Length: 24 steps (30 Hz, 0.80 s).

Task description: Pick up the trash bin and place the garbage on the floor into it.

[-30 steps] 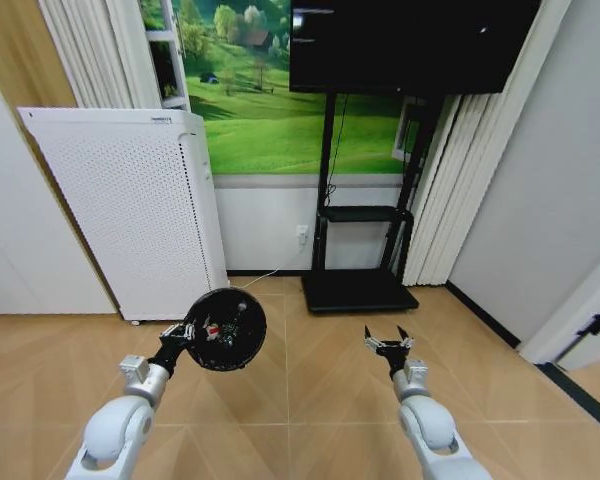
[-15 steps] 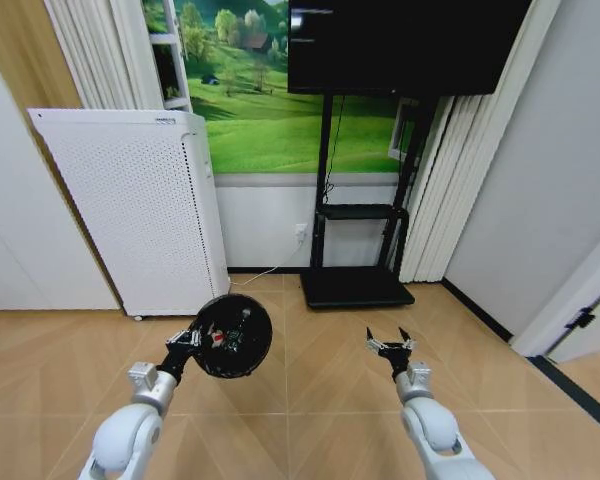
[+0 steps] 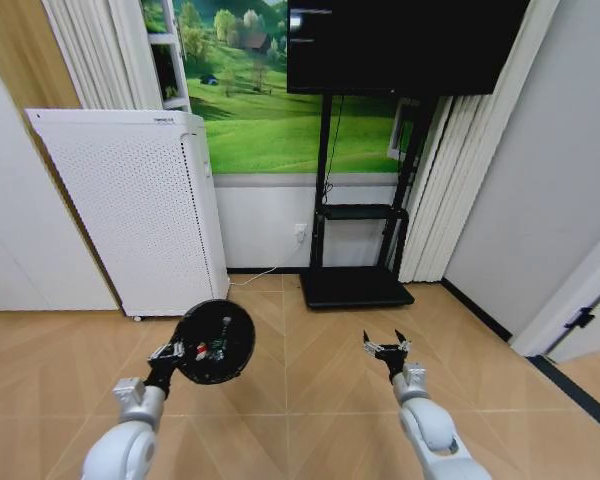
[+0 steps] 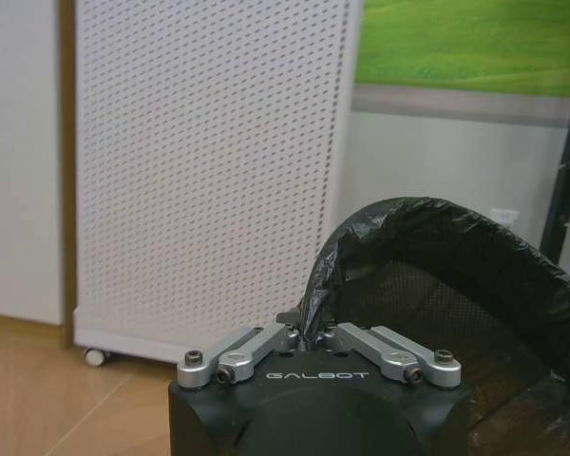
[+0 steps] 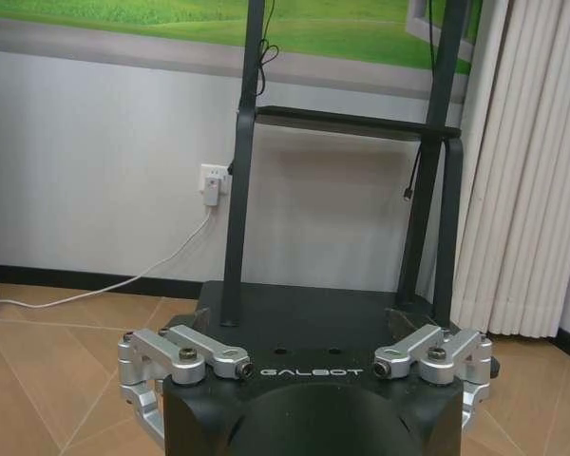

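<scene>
My left gripper (image 3: 173,351) is shut on the rim of the trash bin (image 3: 215,342), a small black round bin lined with a black bag, held above the wooden floor with its opening facing the head camera. Inside it lies garbage (image 3: 206,350): small red-and-white pieces and a bit of green. In the left wrist view the left gripper (image 4: 309,334) pinches the bag-covered rim of the trash bin (image 4: 456,285). My right gripper (image 3: 385,349) hangs open over bare floor at the right, holding nothing; in its own wrist view the right gripper (image 5: 309,366) has its fingers spread wide.
A tall white perforated appliance (image 3: 135,215) stands against the wall at the left. A black TV stand (image 3: 355,285) with a screen above it is straight ahead. White curtains (image 3: 440,200) hang at the right, and a white door (image 3: 580,320) stands farther right.
The left arm has drawn the bin down and to the left, closer to me. The right gripper has stayed put and open. The camera shifted slightly a second ago.
</scene>
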{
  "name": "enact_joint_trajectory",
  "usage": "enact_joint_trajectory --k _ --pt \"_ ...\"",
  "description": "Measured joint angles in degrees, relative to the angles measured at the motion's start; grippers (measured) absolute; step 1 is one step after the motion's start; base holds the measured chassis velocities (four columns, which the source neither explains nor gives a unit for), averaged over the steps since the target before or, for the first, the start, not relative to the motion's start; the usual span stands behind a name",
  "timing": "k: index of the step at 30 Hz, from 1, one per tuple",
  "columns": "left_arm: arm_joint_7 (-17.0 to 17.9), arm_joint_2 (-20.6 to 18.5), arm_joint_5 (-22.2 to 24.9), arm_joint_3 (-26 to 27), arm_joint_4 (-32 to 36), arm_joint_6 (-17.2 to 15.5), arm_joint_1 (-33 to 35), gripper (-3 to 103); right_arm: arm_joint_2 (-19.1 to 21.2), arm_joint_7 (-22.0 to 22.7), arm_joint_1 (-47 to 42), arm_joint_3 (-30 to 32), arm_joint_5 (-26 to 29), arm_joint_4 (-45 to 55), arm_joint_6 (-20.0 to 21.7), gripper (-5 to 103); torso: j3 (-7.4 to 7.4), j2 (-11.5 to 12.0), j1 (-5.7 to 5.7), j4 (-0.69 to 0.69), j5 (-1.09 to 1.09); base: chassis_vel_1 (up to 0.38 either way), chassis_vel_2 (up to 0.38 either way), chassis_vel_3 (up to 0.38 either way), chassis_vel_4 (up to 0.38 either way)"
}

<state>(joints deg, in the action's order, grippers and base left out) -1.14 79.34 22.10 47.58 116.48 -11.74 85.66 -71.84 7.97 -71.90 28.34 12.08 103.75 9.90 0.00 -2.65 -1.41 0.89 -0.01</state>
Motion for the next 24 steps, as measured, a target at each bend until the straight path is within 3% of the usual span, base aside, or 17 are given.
enact_joint_trajectory --k 6,11,18,24 --pt "-4.2 3.6 1.9 3.1 -3.5 2.8 3.0 4 0.2 0.6 -0.2 -0.5 -0.3 0.8 0.9 100 0.00 0.0 0.00 0.00 0.01 0.000 0.000 0.000 0.000" --pt "-5.0 5.4 3.5 4.0 -6.6 4.0 3.7 4 0.3 1.4 -1.1 -0.5 -0.7 1.7 1.6 100 0.00 0.0 0.00 0.04 0.01 0.000 0.000 0.000 0.000" --pt "-5.9 7.1 4.2 6.0 -10.1 6.7 6.0 4 0.7 1.6 -0.8 -1.4 -0.7 2.0 2.5 100 0.00 0.0 0.00 0.00 0.01 0.000 0.000 0.000 0.000" --pt "-6.7 7.4 10.1 7.1 -14.0 7.8 6.4 4 1.0 2.1 -1.5 -1.5 -0.9 2.3 2.8 100 0.00 0.0 0.00 0.02 0.01 0.000 0.000 0.000 0.000"
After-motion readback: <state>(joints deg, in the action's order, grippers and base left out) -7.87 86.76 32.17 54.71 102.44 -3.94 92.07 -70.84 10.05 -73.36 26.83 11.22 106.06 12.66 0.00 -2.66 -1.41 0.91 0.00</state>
